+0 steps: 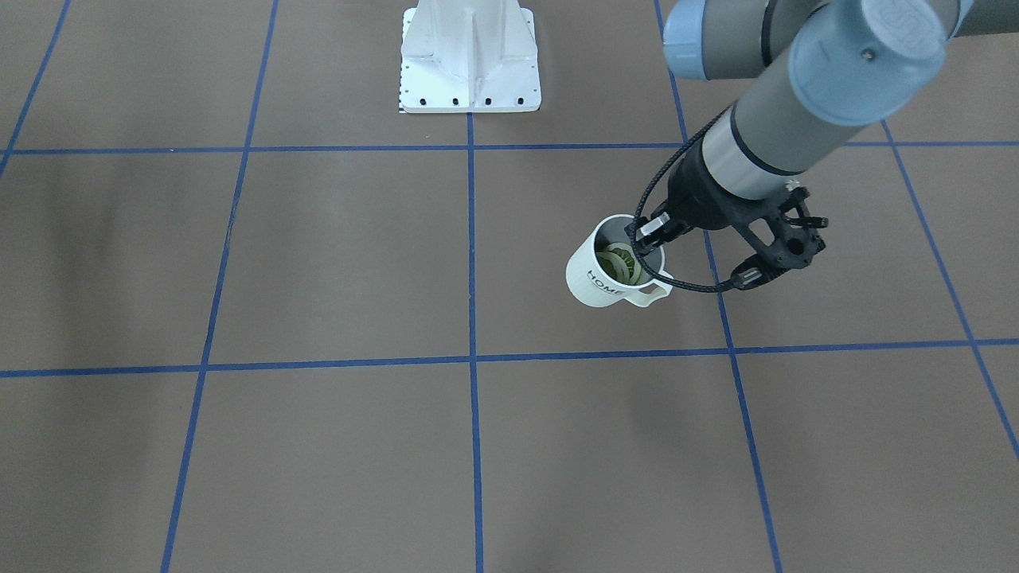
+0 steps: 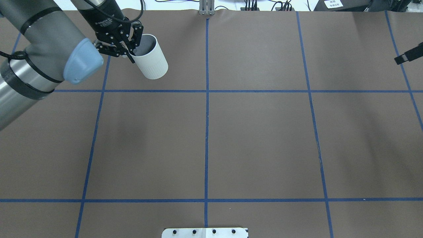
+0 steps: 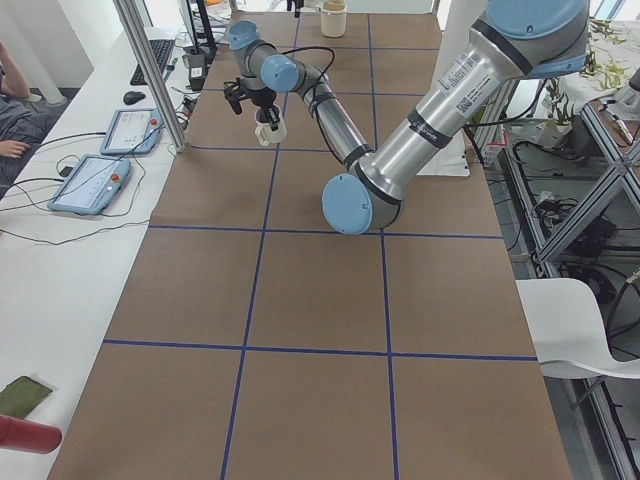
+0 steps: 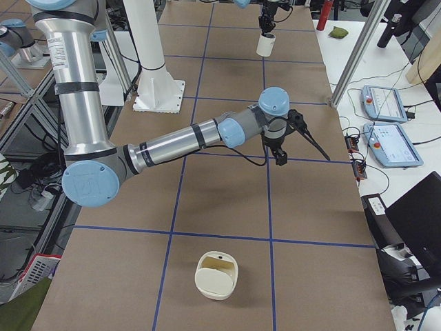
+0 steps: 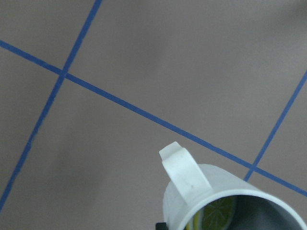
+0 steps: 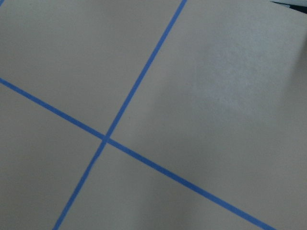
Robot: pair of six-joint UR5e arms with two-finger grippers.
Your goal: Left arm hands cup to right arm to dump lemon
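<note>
My left gripper is shut on the rim of the white cup, with one finger inside and one outside. The cup has "HOME" on its side and its handle points towards the operators' side. The yellow-green lemon lies inside it and also shows in the left wrist view, beside the cup's handle. The cup hangs in the air, clear of the table. My right gripper hangs far off at the table's right end, and it is open.
A cream round container stands at the table's right end, near the right arm. The white robot base sits at the robot's edge. A metal post and tablets stand on the operators' side bench.
</note>
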